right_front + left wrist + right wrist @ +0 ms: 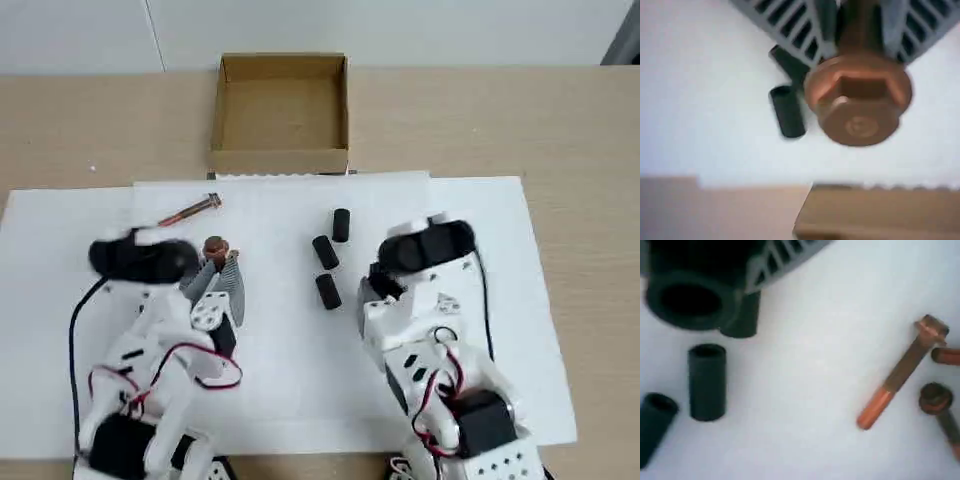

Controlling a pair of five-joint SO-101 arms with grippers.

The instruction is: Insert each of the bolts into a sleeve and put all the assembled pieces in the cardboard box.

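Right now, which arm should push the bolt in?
Probably left: the left pincer grips a bolt by its shank, while the right pincer holds a sleeve, ready to receive it.

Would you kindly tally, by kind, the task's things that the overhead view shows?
Bolts: 2
Sleeves: 4
Box: 1
Total: 7
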